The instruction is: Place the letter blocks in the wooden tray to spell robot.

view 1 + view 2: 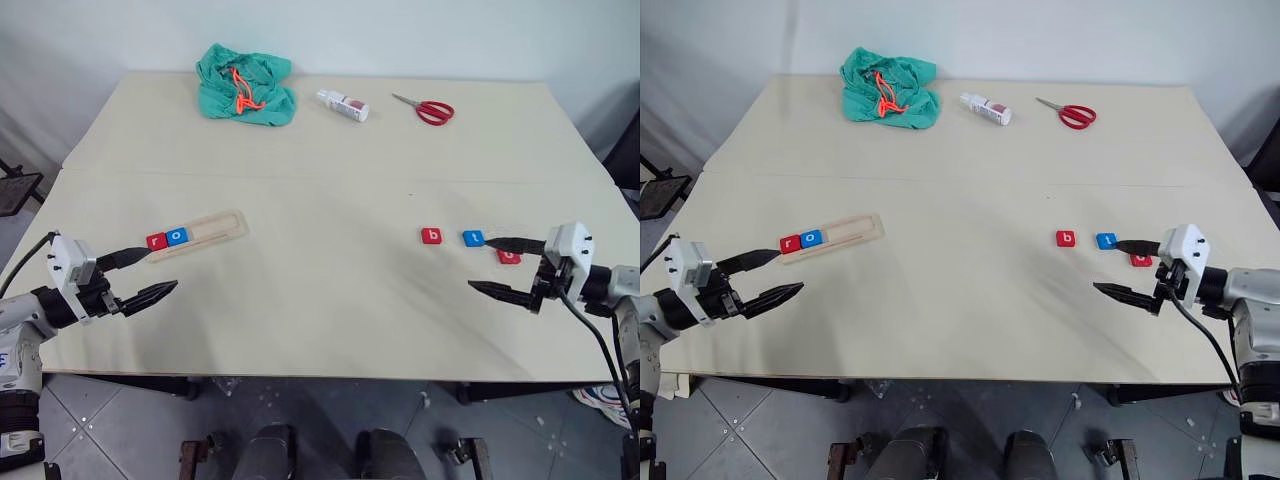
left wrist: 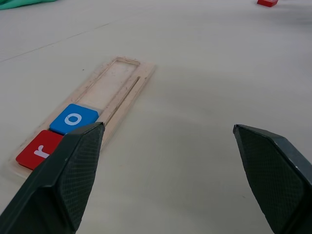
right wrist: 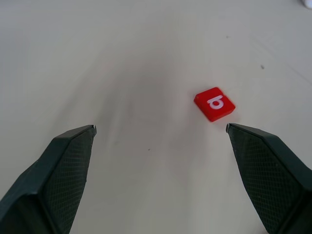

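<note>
From the head view, the red b block [image 1: 431, 236] lies near the wide-open, empty right gripper [image 1: 507, 267], far across from the tray [image 1: 222, 227]. In the left wrist view, the open, empty left gripper [image 2: 165, 146] hovers beside r [image 2: 38, 152] and o [image 2: 74, 118].

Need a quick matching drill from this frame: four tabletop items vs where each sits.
Items:
1. r block
2. b block
3. scissors
4. green cloth

Places:
A. far left of the table
B. loose on the table, right half
C. far right of the table
D. in the wooden tray

Pairs: 1-D, 2-B, 3-C, 4-A
</note>
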